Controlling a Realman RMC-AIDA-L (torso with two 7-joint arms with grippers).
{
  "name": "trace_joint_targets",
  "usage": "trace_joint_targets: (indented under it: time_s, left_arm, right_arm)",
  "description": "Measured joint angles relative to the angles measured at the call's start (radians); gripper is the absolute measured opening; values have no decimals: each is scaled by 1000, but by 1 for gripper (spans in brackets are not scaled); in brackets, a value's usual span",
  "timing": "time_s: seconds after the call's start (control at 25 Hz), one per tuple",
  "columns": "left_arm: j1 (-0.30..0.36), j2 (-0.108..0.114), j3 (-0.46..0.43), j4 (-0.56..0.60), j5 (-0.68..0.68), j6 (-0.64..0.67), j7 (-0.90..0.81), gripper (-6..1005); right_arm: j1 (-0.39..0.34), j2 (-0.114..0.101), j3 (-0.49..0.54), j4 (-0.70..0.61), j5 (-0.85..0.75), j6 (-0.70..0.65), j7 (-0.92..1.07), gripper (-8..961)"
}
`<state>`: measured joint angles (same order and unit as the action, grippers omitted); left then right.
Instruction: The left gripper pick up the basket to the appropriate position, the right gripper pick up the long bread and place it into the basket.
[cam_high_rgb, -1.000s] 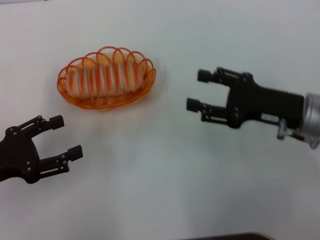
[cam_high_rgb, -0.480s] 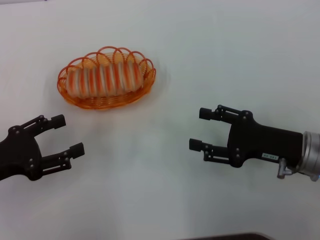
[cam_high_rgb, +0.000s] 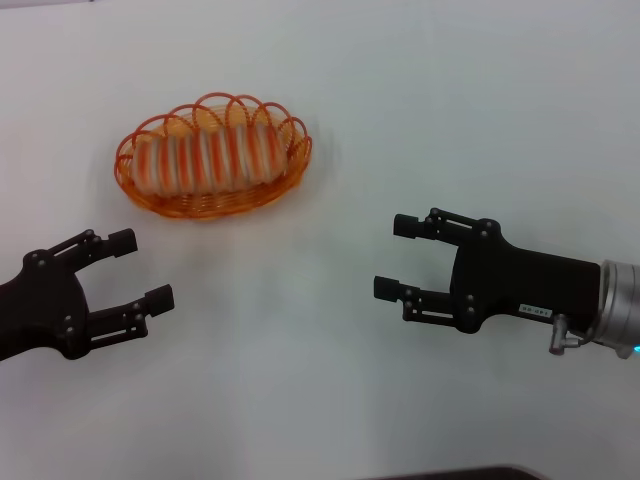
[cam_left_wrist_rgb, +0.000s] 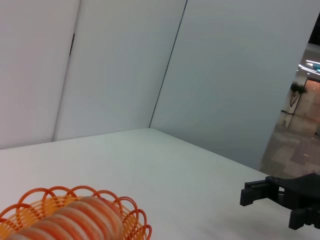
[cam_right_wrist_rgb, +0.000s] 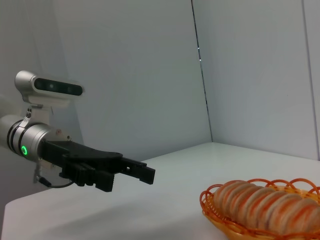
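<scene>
Orange wire formed the basket (cam_high_rgb: 212, 157), which sat on the white table (cam_high_rgb: 400, 120) in the head view, toward the far left, with the long bread (cam_high_rgb: 205, 152) lying lengthwise inside it. The left gripper (cam_high_rgb: 139, 270) hovered near the left edge, nearer the robot than the basket and apart from it, its two fingers spread and holding nothing. The right gripper (cam_high_rgb: 392, 257) hung over bare table on the right, well apart from the basket, its fingers also spread and empty, a small white label on its body.

In the left wrist view, the basket (cam_left_wrist_rgb: 75, 215) with the striped bread (cam_left_wrist_rgb: 75, 220) in it showed low in the picture, and the right gripper (cam_left_wrist_rgb: 248, 194) stood farther off across the table; grey wall panels (cam_left_wrist_rgb: 125, 65) rose behind.

In the right wrist view, the basket (cam_right_wrist_rgb: 260, 212) held the bread (cam_right_wrist_rgb: 265, 202), and the left gripper (cam_right_wrist_rgb: 145, 173) reached out from a silver wrist showing a green light (cam_right_wrist_rgb: 23, 149), clear of the basket.
</scene>
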<state>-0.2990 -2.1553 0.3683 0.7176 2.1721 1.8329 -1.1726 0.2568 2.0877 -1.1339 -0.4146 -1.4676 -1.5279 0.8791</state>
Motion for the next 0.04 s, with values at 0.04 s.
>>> trace_joint_targets:
  time_s: [0.04]
  left_arm:
    - [0,0,0,0,0,1,0,892]
  right_arm:
    - [2,0,0,0,0,0,1,807]
